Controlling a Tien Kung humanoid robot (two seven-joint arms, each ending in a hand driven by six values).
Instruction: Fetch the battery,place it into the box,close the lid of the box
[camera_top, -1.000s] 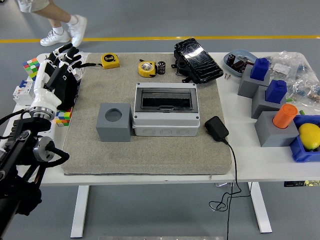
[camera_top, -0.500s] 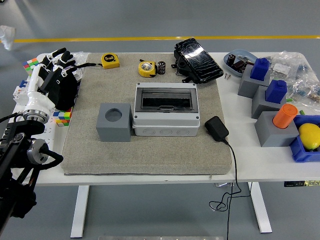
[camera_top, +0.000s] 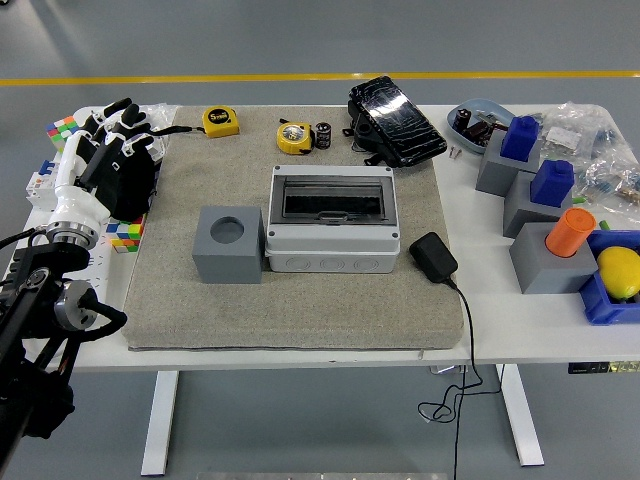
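Grey mat's left edge: left robot hand open, empty, beside it.

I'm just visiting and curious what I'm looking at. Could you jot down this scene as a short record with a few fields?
surface: white table with a grey mat
box: grey box, mid-mat, dark window on top
battery: small black battery, far side, beside a yellow tape measure
beside box: grey block with a round hole, at the box's left
left hand: left hand over the table's left edge, fingers relaxed, holding nothing
right hand: not in view
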